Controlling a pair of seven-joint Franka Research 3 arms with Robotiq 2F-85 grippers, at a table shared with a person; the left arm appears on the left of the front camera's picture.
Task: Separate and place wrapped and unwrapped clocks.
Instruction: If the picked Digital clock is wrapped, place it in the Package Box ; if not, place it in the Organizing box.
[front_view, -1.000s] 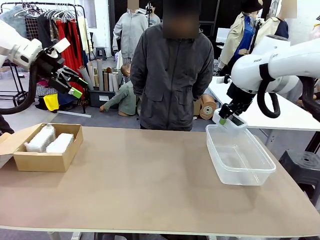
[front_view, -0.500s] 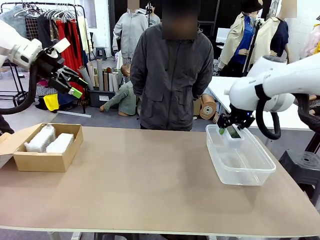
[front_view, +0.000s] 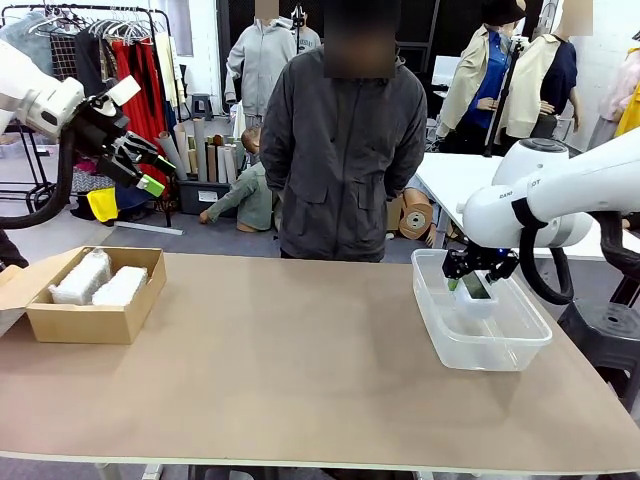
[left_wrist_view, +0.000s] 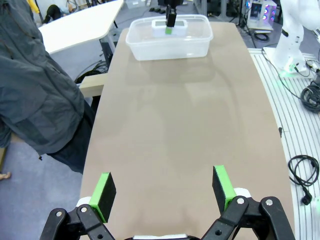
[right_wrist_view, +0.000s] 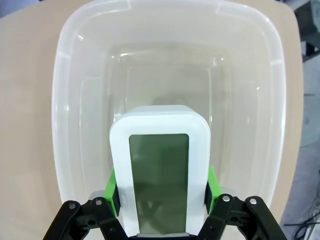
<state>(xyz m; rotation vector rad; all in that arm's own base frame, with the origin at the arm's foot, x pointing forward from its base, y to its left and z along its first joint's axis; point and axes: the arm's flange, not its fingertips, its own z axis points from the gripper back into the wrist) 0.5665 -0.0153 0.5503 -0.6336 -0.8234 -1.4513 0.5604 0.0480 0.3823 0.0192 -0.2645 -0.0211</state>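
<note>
My right gripper (front_view: 472, 287) is shut on the bare white clock (right_wrist_view: 159, 172) with its grey-green screen, holding it inside the clear plastic tub (front_view: 522, 345) at the table's right; the tub's bottom (right_wrist_view: 165, 85) lies just below the clock. Two bubble-wrapped clocks (front_view: 82, 276) (front_view: 121, 286) lie side by side in the cardboard box (front_view: 85, 322) at the left. High above that box my left gripper (front_view: 152, 172) stands open with nothing between its green pads (left_wrist_view: 104, 195). Far off in the left wrist view, the tub (left_wrist_view: 169, 46) holds the clock (left_wrist_view: 163, 30).
A person in a dark grey jacket (front_view: 343, 150) stands at the far edge of the table, hands out of sight. The brown tabletop (front_view: 290, 360) stretches bare between box and tub. A box flap (front_view: 20, 285) sticks out to the left.
My right gripper has come down with the clock from above the tub's far rim into the tub. The left arm has stayed still.
</note>
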